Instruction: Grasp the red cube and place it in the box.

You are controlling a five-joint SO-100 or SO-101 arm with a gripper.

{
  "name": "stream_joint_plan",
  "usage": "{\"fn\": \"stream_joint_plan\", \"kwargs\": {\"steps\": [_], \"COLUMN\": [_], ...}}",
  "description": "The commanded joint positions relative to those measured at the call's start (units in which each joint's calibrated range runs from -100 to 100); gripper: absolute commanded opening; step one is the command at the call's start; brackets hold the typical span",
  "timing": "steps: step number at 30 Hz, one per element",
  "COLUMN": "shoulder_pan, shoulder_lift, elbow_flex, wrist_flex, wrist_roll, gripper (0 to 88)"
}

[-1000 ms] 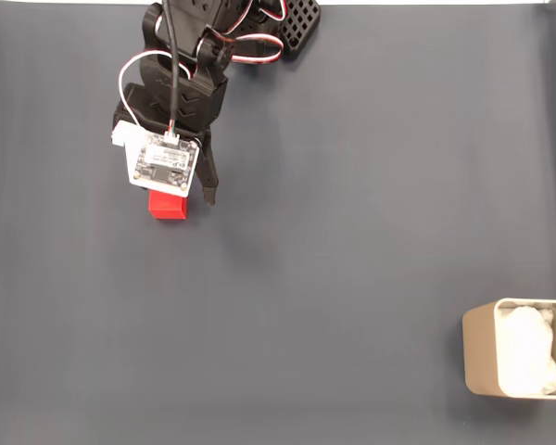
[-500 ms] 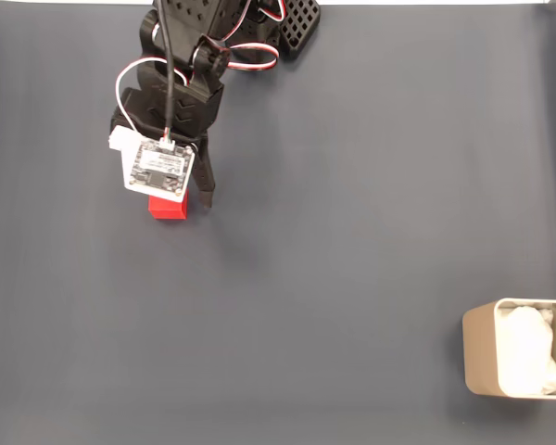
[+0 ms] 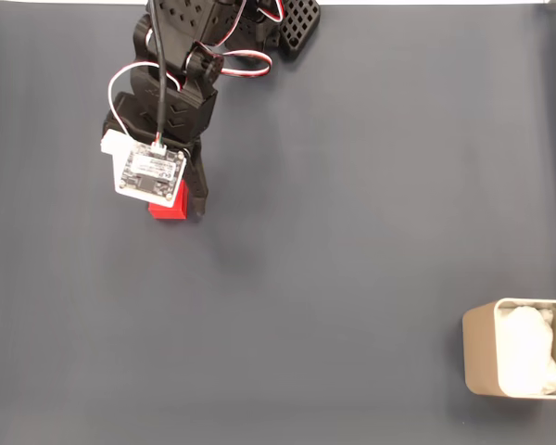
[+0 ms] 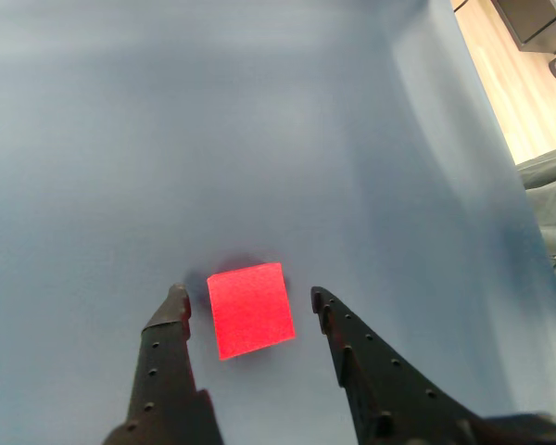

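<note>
Gripper (image 4: 248,295) spread, straddling the red cube (image 4: 250,308) on the dark mat (image 3: 352,232).
Wrist view: a finger sitting either side of the cube, gaps on both sides, nothing pinched yet. To grasp well, it should be dropping a bit so the cube sits deeper between the fingers, then closing evenly on the flat faces; the cube looks slightly rotated. Fixed view: arm reaching from the top edge, wrist pointing down over the cube (image 3: 170,208), upper left. Box (image 3: 482,357) well apart, lower right.
</note>
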Motion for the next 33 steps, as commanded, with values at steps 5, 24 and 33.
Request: {"fn": "stream_joint_plan", "kwargs": {"steps": [5,24,33], "shoulder_pan": [-1.04,-2.46,-2.74], "shoulder_lift": [0.62,0.36,0.27], "elbow_flex": [-2.96,-2.23,-2.23], "wrist_flex": [-0.68,1.61,1.94], "wrist_roll": [-0.39,-1.22,-1.47], "gripper": [30.9,32.8,33.1]}}
